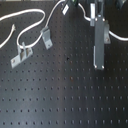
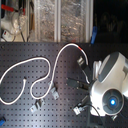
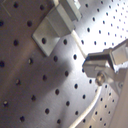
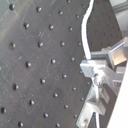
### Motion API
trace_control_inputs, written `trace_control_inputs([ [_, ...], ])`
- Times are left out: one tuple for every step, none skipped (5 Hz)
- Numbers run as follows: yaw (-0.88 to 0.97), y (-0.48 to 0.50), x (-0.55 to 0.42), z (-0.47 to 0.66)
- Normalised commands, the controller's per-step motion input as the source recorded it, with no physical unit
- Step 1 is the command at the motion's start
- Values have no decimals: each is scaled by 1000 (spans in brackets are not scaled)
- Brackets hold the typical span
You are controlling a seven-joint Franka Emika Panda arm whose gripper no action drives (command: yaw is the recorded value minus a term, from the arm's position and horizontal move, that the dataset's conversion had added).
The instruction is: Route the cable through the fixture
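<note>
The white cable (image 2: 30, 65) snakes over the black pegboard in loops, and its red-orange band (image 2: 80, 48) lies near my gripper (image 2: 83, 62). In both wrist views the cable (image 4: 87, 30) runs straight into the metal fingertips (image 4: 98, 70), so the gripper (image 3: 102, 75) looks shut on the cable (image 3: 92, 107). A grey bracket fixture (image 3: 54, 27) is bolted close by in the first wrist view. In the first exterior view the gripper (image 1: 99, 25) hangs at the upper right, with two grey brackets (image 1: 45, 36) (image 1: 22, 54) to the first exterior view's left.
A tall grey upright piece (image 1: 100, 47) is part of the gripper in the first exterior view. Another small bracket (image 2: 77, 109) sits near the white arm body (image 2: 111, 85). Clear storage bins (image 2: 60, 20) line the far edge of the pegboard.
</note>
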Motion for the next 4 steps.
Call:
trace_control_inputs([
  [0, 55, 8, 287],
  [-26, -9, 13, 40],
  [0, 0, 0, 23],
  [-3, -3, 69, 445],
])
